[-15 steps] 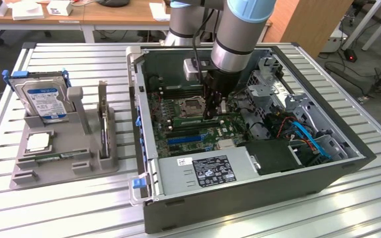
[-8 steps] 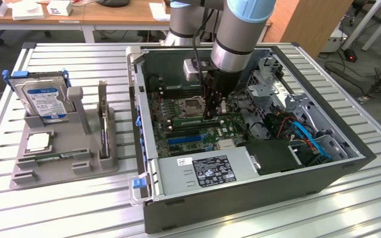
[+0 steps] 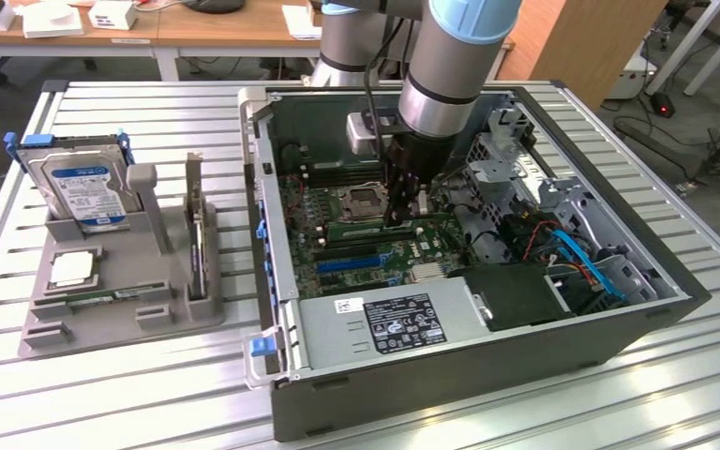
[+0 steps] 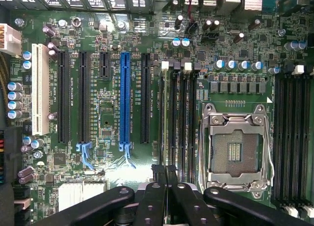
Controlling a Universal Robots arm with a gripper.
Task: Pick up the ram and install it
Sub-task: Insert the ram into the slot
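Ram (image 4: pixel 164 119), as we read it, is the thin strip seen edge-on, running out from between the fingertips (image 4: pixel 158 174) along the memory slot (image 4: pixel 179 118) closest to the long expansion slots. We cannot tell for sure whether it is seated, or apart from the slot. The claw (image 3: pixel 397 217) is down inside the computer case (image 3: pixel 460 375), just over the motherboard (image 4: pixel 108 103) and on the near side of the processor socket (image 3: pixel 363 199). Its fingers are pressed together, and we cannot tell if they pinch the stick's edge or only rest on it.

We judge the installing step to be in hand, with the pick-up done. Seating calls for the stick to be square over its slot and pushed straight down.

The case lies open on the slatted table (image 3: pixel 123 394). It holds the motherboard, a power supply (image 3: pixel 385 323) at its near side, and blue cables (image 3: pixel 592 262) toward the exterior view's right.

Well apart, on the exterior view's left, a grey tray (image 3: pixel 123 319) holds a hard drive (image 3: pixel 85 192) standing at its far end, an upright expansion card (image 3: pixel 194 225), and a processor chip (image 3: pixel 72 270) lying flat. A green memory stick lies in its near groove.
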